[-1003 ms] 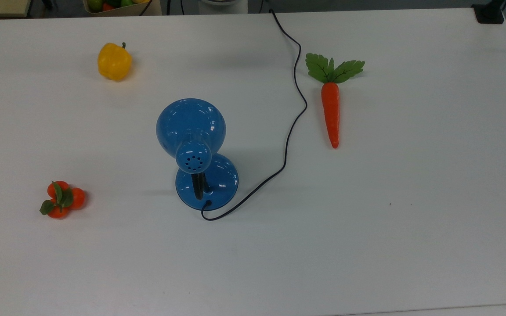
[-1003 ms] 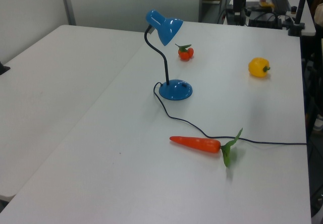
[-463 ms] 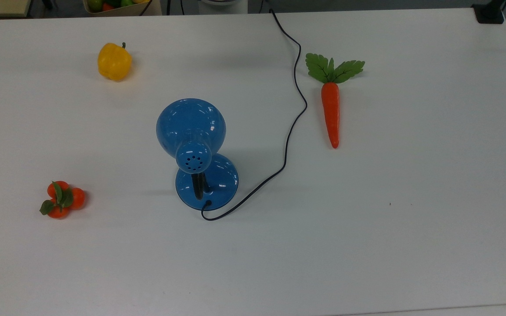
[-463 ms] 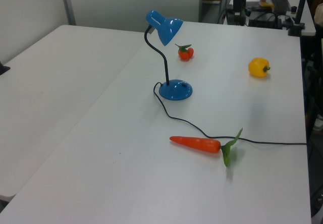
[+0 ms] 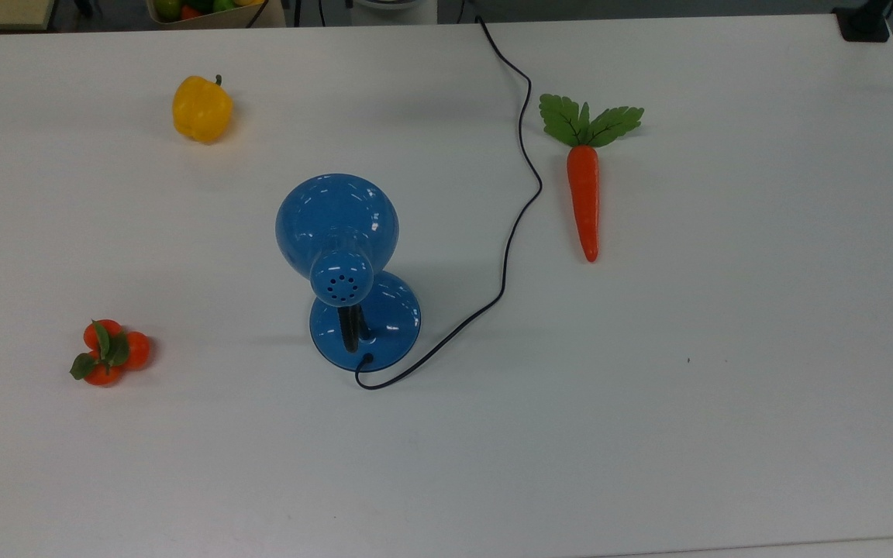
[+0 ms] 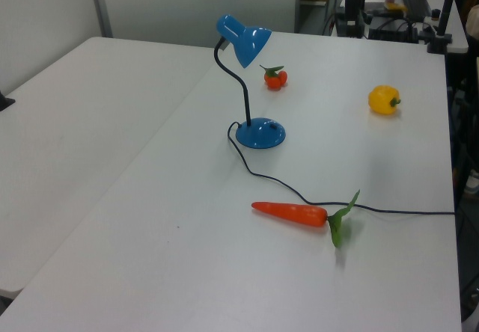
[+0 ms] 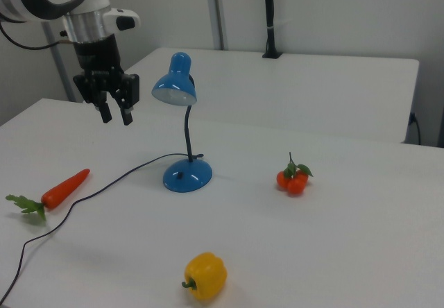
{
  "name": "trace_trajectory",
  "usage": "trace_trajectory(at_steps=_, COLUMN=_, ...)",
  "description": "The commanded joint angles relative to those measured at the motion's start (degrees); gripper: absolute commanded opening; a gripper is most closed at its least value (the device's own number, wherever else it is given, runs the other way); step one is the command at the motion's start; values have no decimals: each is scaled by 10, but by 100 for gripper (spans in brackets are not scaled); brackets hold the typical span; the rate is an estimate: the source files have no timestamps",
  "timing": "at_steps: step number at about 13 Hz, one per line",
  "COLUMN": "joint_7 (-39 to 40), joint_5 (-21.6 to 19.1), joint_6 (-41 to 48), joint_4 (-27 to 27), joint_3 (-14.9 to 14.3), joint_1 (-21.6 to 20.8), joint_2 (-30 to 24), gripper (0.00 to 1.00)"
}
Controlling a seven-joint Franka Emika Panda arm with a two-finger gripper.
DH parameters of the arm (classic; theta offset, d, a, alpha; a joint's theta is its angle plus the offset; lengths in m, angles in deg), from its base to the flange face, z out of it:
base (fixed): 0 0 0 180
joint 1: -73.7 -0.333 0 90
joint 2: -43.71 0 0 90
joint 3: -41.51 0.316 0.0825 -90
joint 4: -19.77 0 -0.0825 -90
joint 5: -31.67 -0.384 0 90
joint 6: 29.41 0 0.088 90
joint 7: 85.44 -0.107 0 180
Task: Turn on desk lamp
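The desk lamp [image 5: 336, 225] is glossy blue, with a dome shade, a vented cap, a black gooseneck and a round base [image 5: 394, 322]. It stands near the middle of the white table [image 5: 725, 426], also in the left view [image 6: 245, 42] and the right view [image 7: 175, 86]. No glow shows under the shade. Its thin black cord [image 5: 520, 186] snakes off the table's far edge in the top view. In the right view my gripper [image 7: 116, 118] hangs open and empty in the air, left of the shade and well above the table, fingers pointing down.
A toy carrot [image 5: 584, 198] lies beside the cord. A yellow pepper [image 5: 201, 108] sits at the top view's upper left, and a cluster of small tomatoes [image 5: 108, 353] at its lower left. A second white table [image 6: 67, 115] adjoins in the left view.
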Motion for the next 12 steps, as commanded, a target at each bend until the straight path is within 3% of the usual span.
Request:
trace_trajectory(at_steps=1, joint_7=8, joint_5=-11, joint_6=5, joint_4=-1, joint_3=-1, joint_1=1, joint_2=0, gripper=0)
trace_trajectory(at_steps=6, joint_7=11, joint_5=-11, joint_6=-7, joint_4=4, joint_3=-1, joint_1=4, joint_2=7, gripper=0)
trace_trajectory(at_steps=12, joint_7=3, joint_5=-10, joint_6=-141, joint_4=67, joint_3=-2, joint_1=1, joint_2=51, gripper=0)
